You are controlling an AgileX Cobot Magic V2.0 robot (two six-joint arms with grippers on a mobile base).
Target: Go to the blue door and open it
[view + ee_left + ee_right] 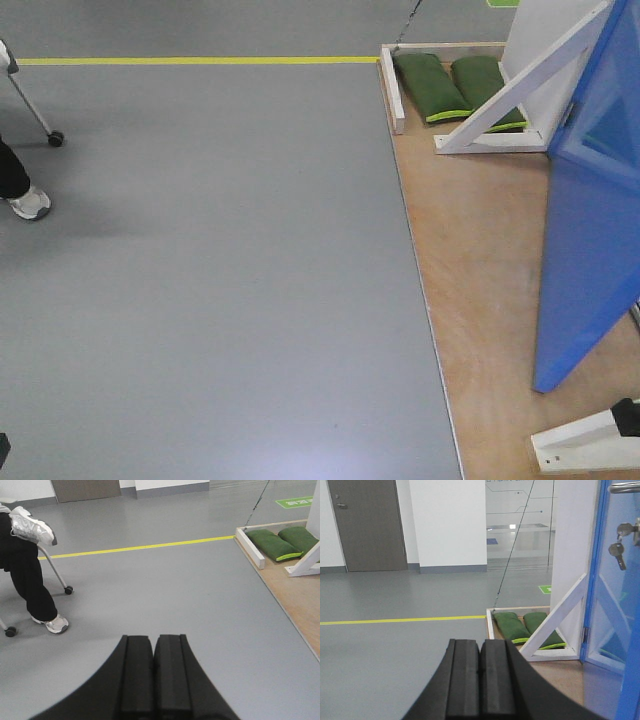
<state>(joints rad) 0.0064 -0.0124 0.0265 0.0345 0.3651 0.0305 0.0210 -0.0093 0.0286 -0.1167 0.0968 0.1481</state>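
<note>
The blue door is a glossy bright-blue panel at the right edge of the front view, standing on a wooden platform. In the right wrist view the blue door fills the right side, with a steel lever handle at the top corner and keys hanging from its lock. My right gripper is shut and empty, well short of the door and left of it. My left gripper is shut with nothing in it, over bare grey floor.
White timber braces and two green sandbags sit at the platform's far end. A yellow floor line crosses ahead. A seated person's legs and a wheeled chair are at the left. Another white brace lies near right.
</note>
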